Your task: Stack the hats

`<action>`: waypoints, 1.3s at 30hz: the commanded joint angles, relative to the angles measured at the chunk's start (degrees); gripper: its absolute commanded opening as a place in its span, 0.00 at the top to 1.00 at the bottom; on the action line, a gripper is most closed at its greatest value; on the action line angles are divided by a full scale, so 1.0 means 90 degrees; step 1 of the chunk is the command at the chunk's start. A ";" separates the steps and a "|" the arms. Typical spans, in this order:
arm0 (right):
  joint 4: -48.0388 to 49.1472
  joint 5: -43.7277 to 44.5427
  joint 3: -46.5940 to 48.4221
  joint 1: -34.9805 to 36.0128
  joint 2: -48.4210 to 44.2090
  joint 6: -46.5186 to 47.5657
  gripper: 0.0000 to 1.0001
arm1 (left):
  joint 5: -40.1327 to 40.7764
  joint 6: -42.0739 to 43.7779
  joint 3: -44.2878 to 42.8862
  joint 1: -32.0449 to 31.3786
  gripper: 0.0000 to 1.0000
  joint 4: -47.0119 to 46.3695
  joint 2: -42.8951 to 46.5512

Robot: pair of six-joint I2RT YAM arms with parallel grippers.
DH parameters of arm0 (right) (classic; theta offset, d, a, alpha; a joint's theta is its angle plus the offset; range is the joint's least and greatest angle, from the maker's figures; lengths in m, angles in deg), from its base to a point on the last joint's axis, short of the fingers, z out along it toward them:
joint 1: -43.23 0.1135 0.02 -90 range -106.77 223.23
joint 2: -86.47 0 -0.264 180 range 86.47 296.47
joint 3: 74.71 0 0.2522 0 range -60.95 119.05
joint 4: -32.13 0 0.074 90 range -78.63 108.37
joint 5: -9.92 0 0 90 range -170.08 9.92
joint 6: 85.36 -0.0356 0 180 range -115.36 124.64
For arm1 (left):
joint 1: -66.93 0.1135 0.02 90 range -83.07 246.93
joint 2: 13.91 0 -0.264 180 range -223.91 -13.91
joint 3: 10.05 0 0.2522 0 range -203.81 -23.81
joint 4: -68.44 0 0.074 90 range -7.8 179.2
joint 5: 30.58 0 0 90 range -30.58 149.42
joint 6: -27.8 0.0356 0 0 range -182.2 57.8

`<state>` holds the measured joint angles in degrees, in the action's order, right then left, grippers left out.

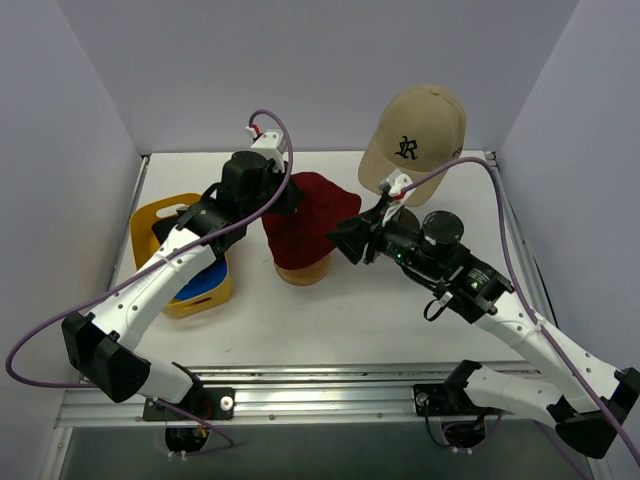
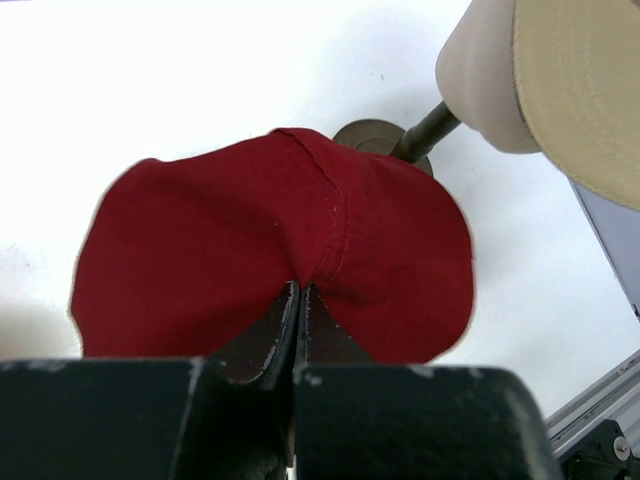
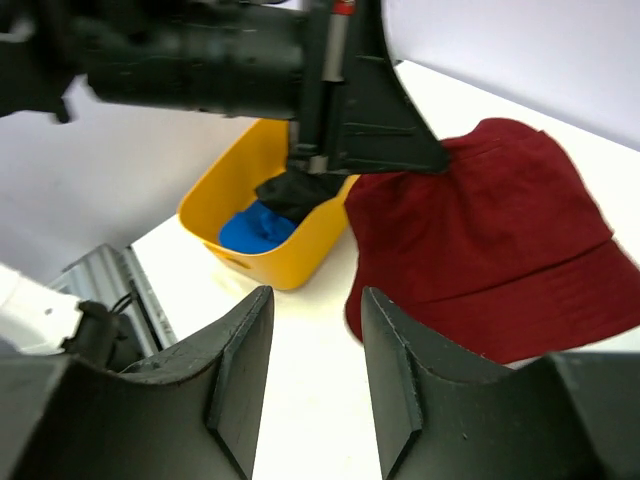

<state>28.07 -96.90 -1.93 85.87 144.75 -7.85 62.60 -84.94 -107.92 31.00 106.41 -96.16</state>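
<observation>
Now the left gripper (image 2: 300,302) is pinched shut on the crown of the red hat (image 2: 200,240). The right gripper (image 3: 315,320) is open and holds nothing. Past its fingers, the yellow tray (image 3: 300,262) holds the blue cap (image 3: 250,228) and the black hat (image 3: 295,192). Farther past the left gripper, the tan cap (image 2: 590,90) sits on a head (image 2: 480,70).

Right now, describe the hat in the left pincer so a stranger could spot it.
Find the white table, then the yellow plastic tray. Beside the tray, a dark red fabric bucket hat drapes over a wooden stand. It alone is red.
</observation>
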 commanded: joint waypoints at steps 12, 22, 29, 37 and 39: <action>-0.0452 0.0423 0.0180 0.0273 -0.0977 0.0050 0.62 | -0.0110 0.0408 -0.0224 -0.0345 0.97 -0.0210 0.0156; -0.0764 0.0530 0.0395 0.0273 -0.1241 0.0060 0.62 | 0.0379 0.0350 -0.0341 -0.0374 0.37 0.0064 0.0496; -0.0862 0.0599 0.0414 0.0263 -0.1310 0.0089 0.62 | 0.0253 0.0066 -0.0400 -0.0374 0.34 0.0113 0.0469; -0.0930 0.0599 0.0385 0.0273 -0.1456 0.0069 0.62 | 0.0203 -0.0256 -0.0234 -0.0384 0.35 -0.0072 -0.0137; -0.0950 0.0609 0.0356 0.0273 -0.1485 0.0079 0.62 | 0.0165 -0.0305 -0.0234 -0.0374 0.35 -0.0102 -0.0381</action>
<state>17.97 -92.25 -0.29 87.96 132.42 -7.41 65.05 -85.90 -109.19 27.90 107.83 -97.10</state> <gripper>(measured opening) 0.382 0.654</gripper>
